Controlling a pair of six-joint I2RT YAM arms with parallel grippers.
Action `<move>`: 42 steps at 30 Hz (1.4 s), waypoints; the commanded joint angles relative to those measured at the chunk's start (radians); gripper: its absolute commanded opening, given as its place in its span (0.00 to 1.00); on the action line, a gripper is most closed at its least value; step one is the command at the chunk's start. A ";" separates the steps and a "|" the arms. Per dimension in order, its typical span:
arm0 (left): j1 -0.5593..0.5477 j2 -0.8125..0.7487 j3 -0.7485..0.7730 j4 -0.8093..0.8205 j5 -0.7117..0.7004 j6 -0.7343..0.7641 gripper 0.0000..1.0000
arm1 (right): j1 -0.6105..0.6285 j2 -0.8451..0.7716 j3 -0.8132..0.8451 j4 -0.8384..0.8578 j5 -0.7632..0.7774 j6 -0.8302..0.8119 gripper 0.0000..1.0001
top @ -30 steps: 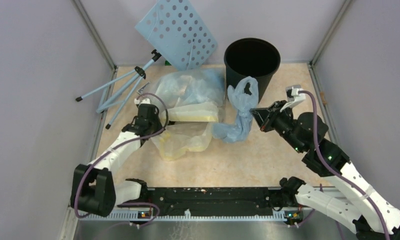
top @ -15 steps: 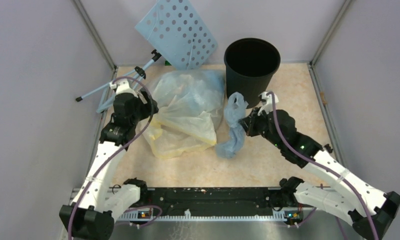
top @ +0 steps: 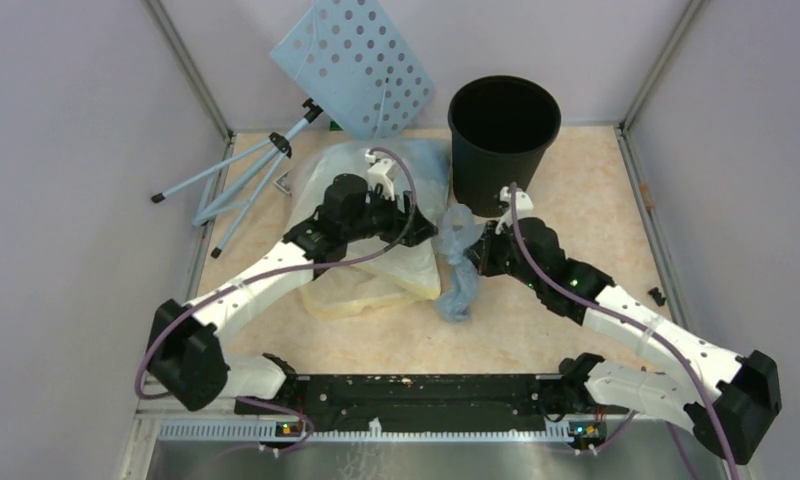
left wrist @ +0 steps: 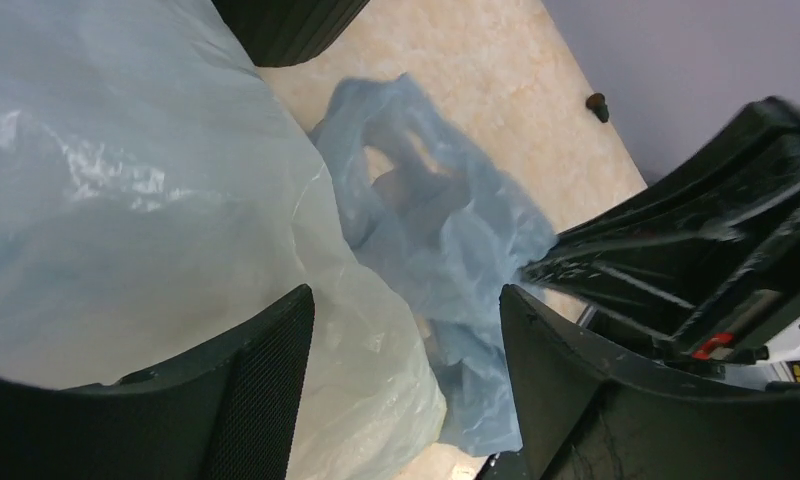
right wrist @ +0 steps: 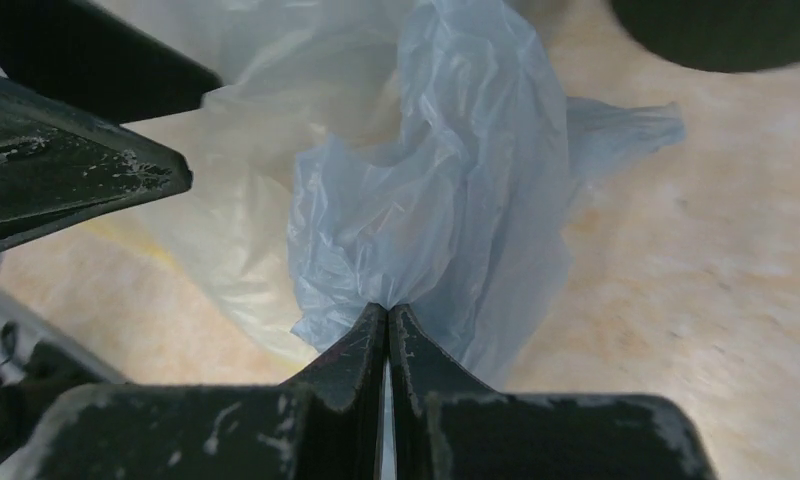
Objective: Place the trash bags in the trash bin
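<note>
My right gripper (right wrist: 387,312) has its jaws pressed together on a fold of the light-blue trash bag (right wrist: 456,200), the rest of which hangs above the table (top: 586,200) near the black trash bin (top: 498,170). My left gripper (left wrist: 406,305) has its jaws spread over the yellowish sack (left wrist: 126,200), just beside that bag.

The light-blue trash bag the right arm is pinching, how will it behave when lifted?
Probably floppy: the light-blue trash bag bunches into folds where the right fingers pinch it. Likely very light, being thin translucent film. It may dangle and catch the trash bin rim.
</note>
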 commanded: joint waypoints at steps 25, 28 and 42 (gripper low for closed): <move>0.372 0.031 -0.330 -0.033 -0.551 -0.222 0.78 | -0.042 -0.035 -0.106 0.129 0.173 0.020 0.00; 0.431 -0.091 -0.367 -0.086 -0.575 -0.194 0.79 | -0.042 -0.049 -0.102 0.124 0.108 0.018 0.00; 0.038 -0.235 -0.136 -0.080 -0.094 0.119 0.93 | -0.043 0.011 -0.015 0.002 -0.088 -0.097 0.65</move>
